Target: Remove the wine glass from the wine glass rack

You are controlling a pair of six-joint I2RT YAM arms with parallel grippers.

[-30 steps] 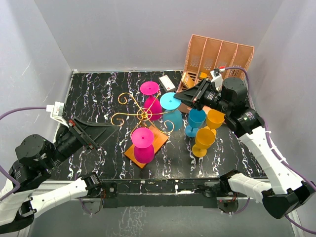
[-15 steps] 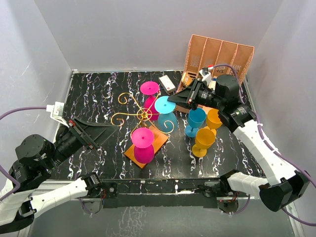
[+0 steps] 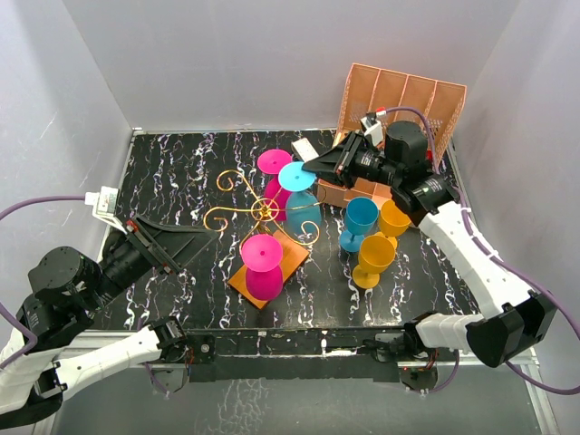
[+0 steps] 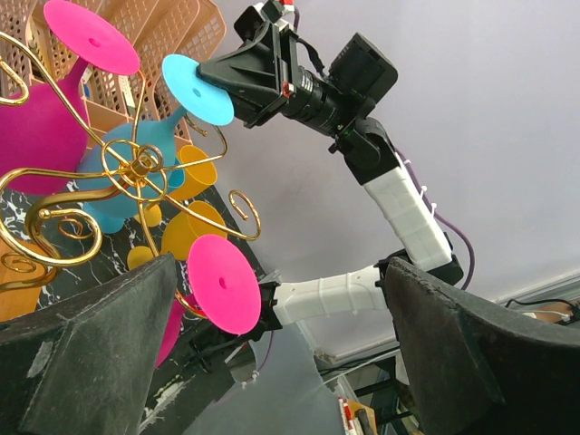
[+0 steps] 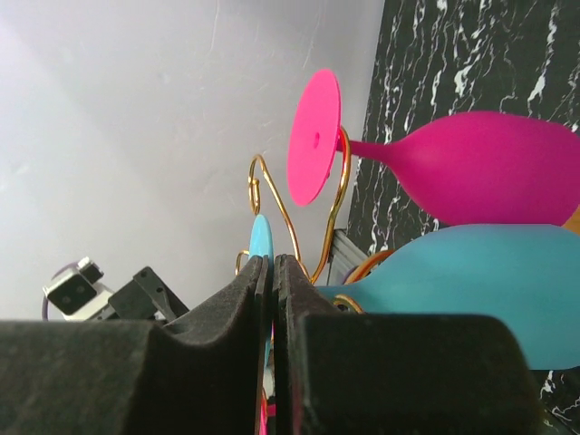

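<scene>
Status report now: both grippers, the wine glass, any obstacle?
Left gripper open, beside the wine glass rack. Right gripper shut on blue wine glass foot; glass not yet clear of rack. Pink wine glass hangs close beside it.

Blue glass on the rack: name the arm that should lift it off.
Right. The right gripper is shut on the foot of the blue glass, which hangs on the rack. The left gripper is open, short of the rack, holding nothing.
</scene>
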